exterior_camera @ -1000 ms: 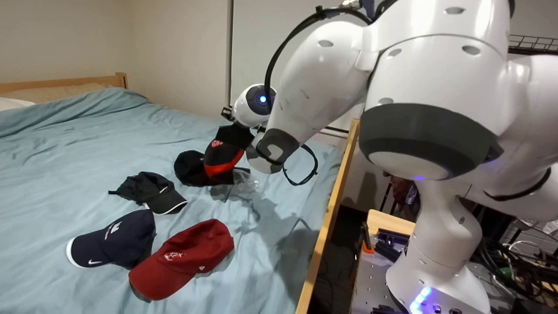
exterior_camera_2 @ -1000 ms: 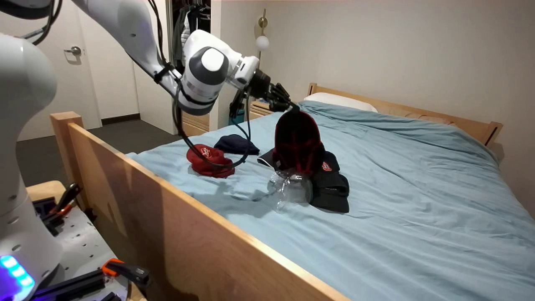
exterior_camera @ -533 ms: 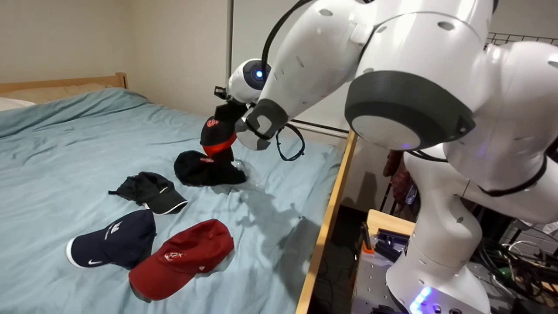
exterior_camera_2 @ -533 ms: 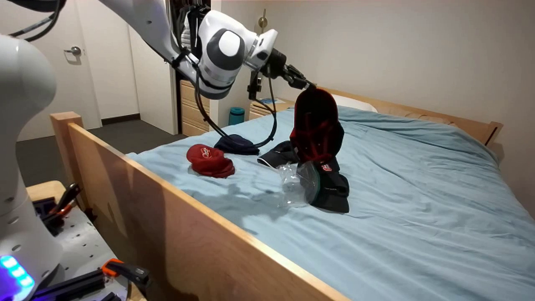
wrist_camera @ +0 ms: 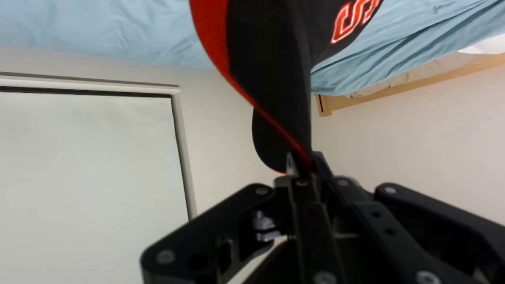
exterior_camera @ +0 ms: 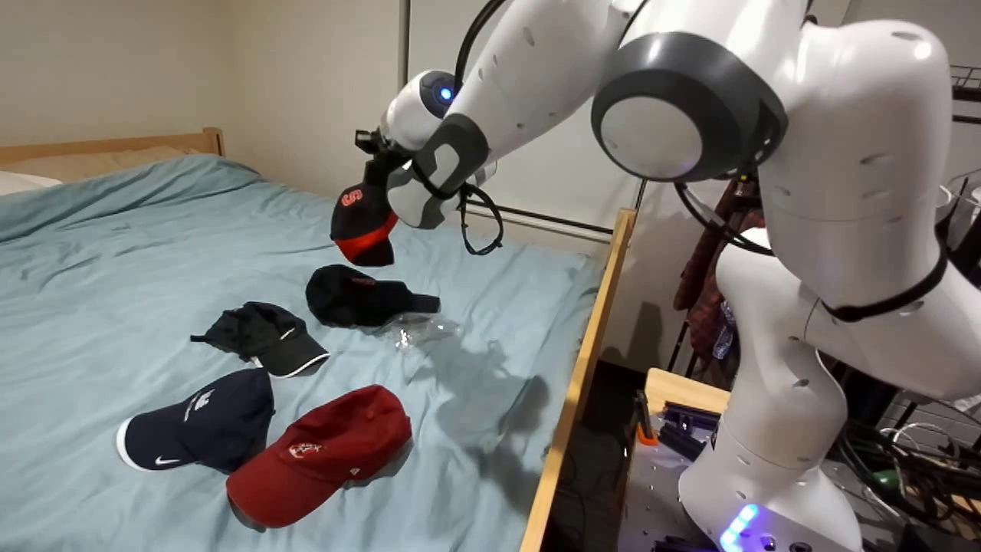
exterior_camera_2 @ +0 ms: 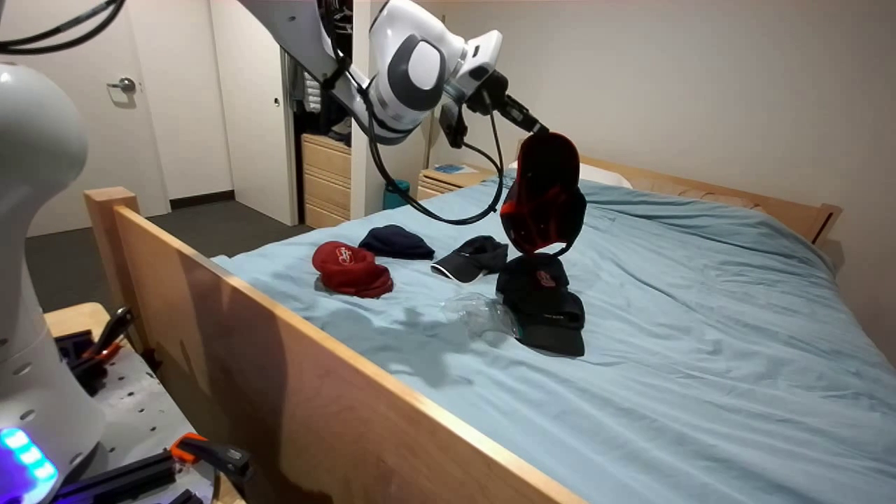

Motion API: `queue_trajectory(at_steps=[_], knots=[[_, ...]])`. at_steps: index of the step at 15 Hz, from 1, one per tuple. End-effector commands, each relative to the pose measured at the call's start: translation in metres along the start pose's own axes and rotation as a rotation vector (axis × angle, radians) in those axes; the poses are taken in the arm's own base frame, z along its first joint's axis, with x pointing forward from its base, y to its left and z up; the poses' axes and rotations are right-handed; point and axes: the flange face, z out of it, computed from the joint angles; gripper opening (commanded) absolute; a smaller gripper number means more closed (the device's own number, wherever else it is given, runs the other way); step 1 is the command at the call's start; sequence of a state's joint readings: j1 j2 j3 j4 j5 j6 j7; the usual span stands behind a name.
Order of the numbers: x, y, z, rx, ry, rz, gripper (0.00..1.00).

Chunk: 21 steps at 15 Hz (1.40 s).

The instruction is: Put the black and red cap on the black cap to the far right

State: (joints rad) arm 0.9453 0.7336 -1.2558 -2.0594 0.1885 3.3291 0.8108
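Observation:
My gripper is shut on the black and red cap (exterior_camera: 364,230). The fingertips (wrist_camera: 303,163) pinch its brim, and the cap hangs crown-down above the bed. In an exterior view the cap (exterior_camera_2: 542,199) shows its dark red inside, and the gripper (exterior_camera_2: 540,130) is at its top edge. The black cap (exterior_camera: 349,295) with a small red emblem lies on the bed just below the hanging cap; it also shows in an exterior view (exterior_camera_2: 535,280). A gap of bedding shows between the two caps. The black cap is not in the wrist view.
A clear plastic piece (exterior_camera_2: 483,313) lies against the black cap. A smaller black cap with white trim (exterior_camera: 264,333), a navy cap (exterior_camera: 203,422) and a dark-red cap (exterior_camera: 326,456) lie nearby. The wooden bed rail (exterior_camera: 586,368) runs between bed and robot base.
My gripper has lifted the black and red cap up off the black cap's area and carried it farther over the bed, away from the base. The plastic piece has tipped flat.

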Motion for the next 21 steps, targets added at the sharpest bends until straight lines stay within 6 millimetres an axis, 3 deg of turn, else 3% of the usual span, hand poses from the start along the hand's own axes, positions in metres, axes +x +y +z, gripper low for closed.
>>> queue_trajectory(at_steps=[1,5,6,11,16,18,21], knots=[[0.021,-0.015,0.001,0.166,-0.033,-0.011,0.05],[-0.002,-0.035,-0.003,0.357,-0.088,-0.016,0.05],[-0.008,-0.032,0.008,0.265,-0.075,-0.035,0.05],[-0.011,-0.034,0.003,0.31,-0.123,-0.014,0.05],[0.03,-0.052,-0.001,0.358,-0.089,0.154,0.05],[0.034,-0.055,0.002,0.365,-0.095,0.218,0.05],[0.013,-0.023,0.017,0.261,-0.107,0.238,0.05]])
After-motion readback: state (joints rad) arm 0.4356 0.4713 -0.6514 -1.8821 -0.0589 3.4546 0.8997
